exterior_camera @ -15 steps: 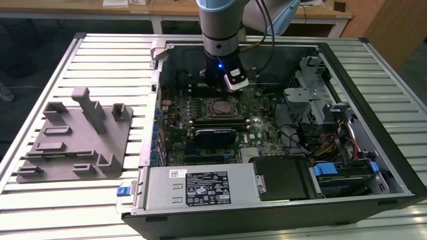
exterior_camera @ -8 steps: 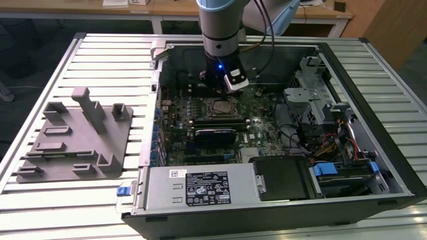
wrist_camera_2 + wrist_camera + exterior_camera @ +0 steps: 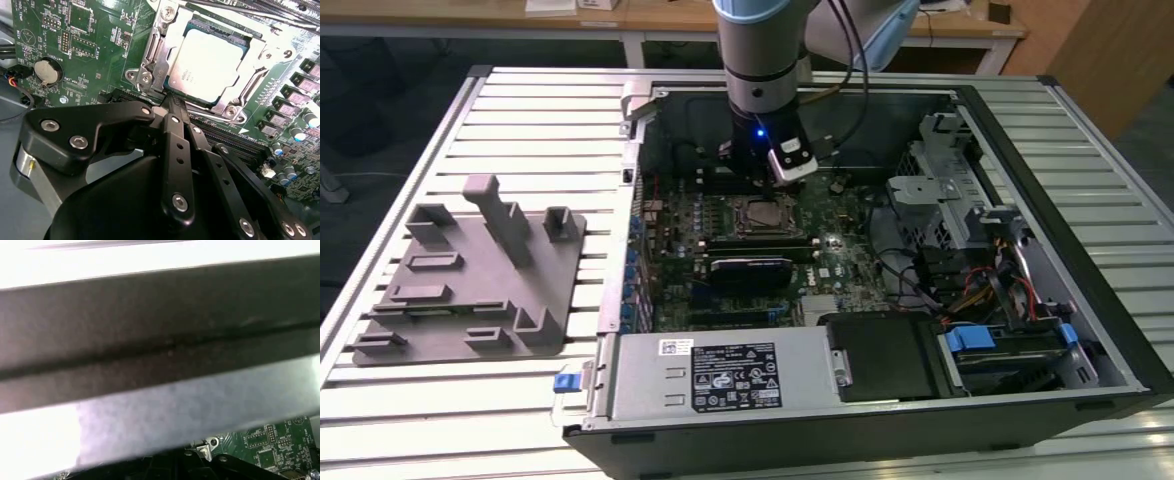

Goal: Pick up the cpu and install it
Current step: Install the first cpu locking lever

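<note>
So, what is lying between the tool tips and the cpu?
In the second wrist view, just the metal socket frame edge: the tool tips sit right beside the cpu, which rests in the socket on the green motherboard.

The cpu (image 3: 207,62) has a pale silvery top with a dark teal rim, framed by a bright silver metal socket bracket (image 3: 155,55). The motherboard (image 3: 95,45) is green, speckled with tiny pale tracks and a silver coin cell (image 3: 46,71). The hand (image 3: 172,117) is glossy black with silver screw heads. In the exterior view the fixture tray (image 3: 467,290) is plain grey, the surface (image 3: 534,130) is pale with ribbed stripes, and the computer case (image 3: 1107,300) is black.
</note>
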